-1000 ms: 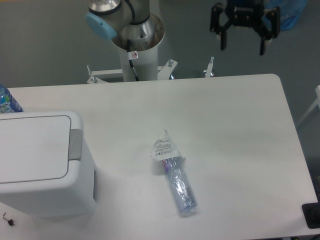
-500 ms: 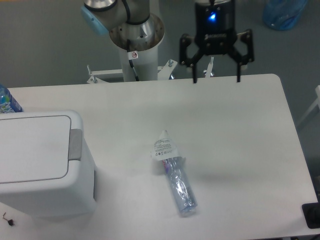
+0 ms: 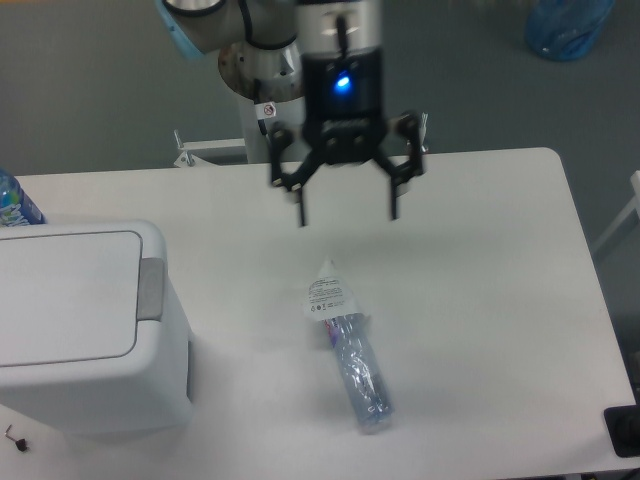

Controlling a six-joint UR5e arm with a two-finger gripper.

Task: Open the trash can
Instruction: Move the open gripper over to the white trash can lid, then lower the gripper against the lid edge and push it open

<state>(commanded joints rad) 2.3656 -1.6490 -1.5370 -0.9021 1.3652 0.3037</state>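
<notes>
The trash can (image 3: 85,330) is a large white boxy bin at the table's left front. Its flat lid (image 3: 62,297) lies shut, with a small grey push tab (image 3: 151,289) on its right edge. My gripper (image 3: 347,213) hangs open and empty above the table's middle rear, fingers pointing down, well to the right of the can and apart from it. A blue light glows on its wrist.
A crushed clear plastic bottle (image 3: 352,358) with a white label lies on the table just below the gripper. A blue bottle top (image 3: 14,203) shows at the left edge behind the can. The arm's base (image 3: 268,80) stands behind the table. A blue bag (image 3: 568,27) is at the top right.
The gripper has moved left and down, from the upper right beyond the table to above the table's middle. It stayed open. The trash can and bottle have not moved.
</notes>
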